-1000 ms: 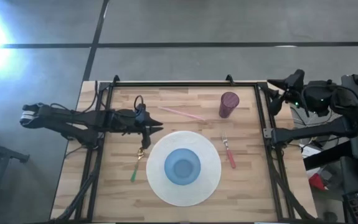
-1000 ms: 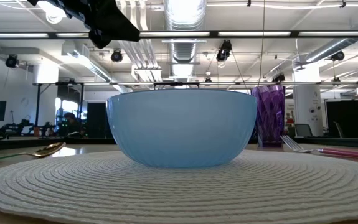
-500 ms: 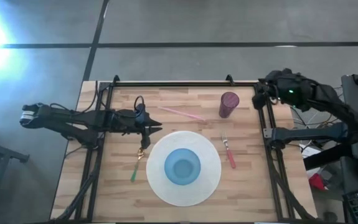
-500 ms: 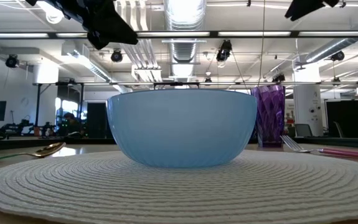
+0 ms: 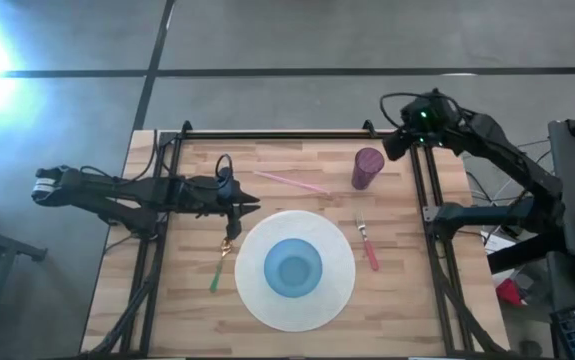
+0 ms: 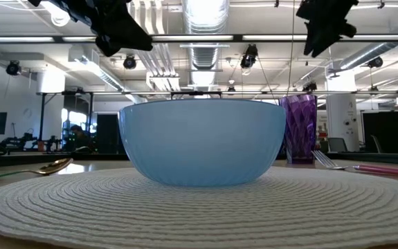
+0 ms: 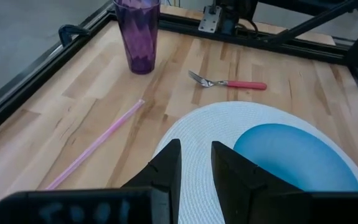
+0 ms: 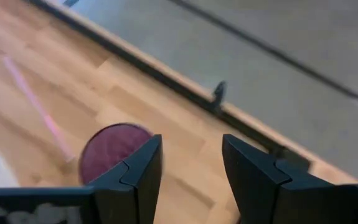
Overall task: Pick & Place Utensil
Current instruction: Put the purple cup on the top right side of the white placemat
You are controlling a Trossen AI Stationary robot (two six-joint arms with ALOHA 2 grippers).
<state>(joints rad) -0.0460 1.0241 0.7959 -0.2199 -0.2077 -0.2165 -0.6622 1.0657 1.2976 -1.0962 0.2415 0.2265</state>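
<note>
A fork (image 5: 367, 243) with a red handle lies flat on the wood to the right of the white placemat (image 5: 257, 300); it also shows as the fork (image 7: 228, 83). A spoon (image 5: 222, 263) with a gold bowl and a green handle lies flat to the left of the placemat. My left gripper (image 5: 256, 203) hangs above the table just beyond the spoon's bowl, open by a narrow gap (image 7: 196, 146). My right gripper (image 5: 392, 145) is open (image 8: 191, 146) and high over the far right rail, beside the purple cup (image 5: 367, 168).
A blue bowl (image 5: 294, 267) stands in the middle of the placemat. A pink straw (image 5: 292, 181) lies flat near the far edge, left of the upright purple cup (image 8: 110, 152). A black frame rail (image 5: 422, 200) borders the table. Bare wood lies between the fork and the right rail.
My right arm has swung in from beyond the table's right side toward the left, and now hangs high near the purple cup.
</note>
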